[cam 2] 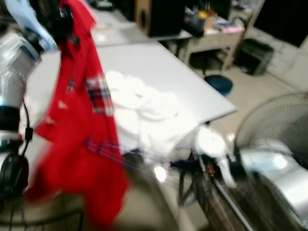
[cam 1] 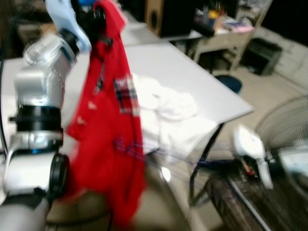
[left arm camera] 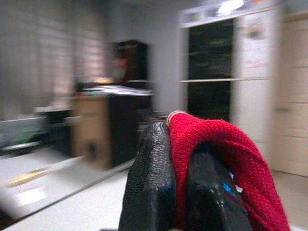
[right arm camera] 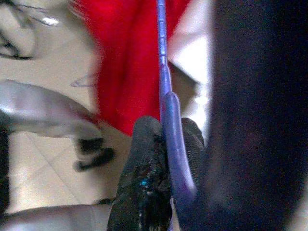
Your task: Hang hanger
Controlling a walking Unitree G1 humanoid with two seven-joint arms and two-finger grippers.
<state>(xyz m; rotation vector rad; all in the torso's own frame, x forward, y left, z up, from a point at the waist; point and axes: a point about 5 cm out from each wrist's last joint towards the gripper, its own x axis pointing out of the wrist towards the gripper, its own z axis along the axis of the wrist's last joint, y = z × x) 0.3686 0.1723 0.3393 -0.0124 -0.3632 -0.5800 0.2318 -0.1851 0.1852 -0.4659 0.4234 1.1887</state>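
The left pincer (left arm camera: 180, 192) is raised high above the near-left part of the desk (cam 1: 192, 77), its two black fingers clenched on the collar of a red shirt (cam 1: 110, 120). The shirt hangs free from that grip, its hem dropping past the desk's front edge toward the floor. On the desk, just right of the hanging shirt, lies a heap of white cloth (cam 1: 168, 115). Farther right and lower, beyond the desk's front corner, the right pincer (right arm camera: 161, 178) is clamped on a thin blue hanger (right arm camera: 166, 120), whose wire runs toward the red shirt; in the head views a faint blue line crosses the shirt's lower half.

The step in hand looks like getting the hanger into the shirt, or carrying both to a rail. To do it well, keep the collar held high so the cloth hangs open, and bring the hanger up under the collar rather than across the body of the shirt, where it could snag.

Right of the desk corner a standing fan (cam 1: 284, 125) crowds the right arm, and the desk leg is close by. The open floor lies near the shirt's hem.
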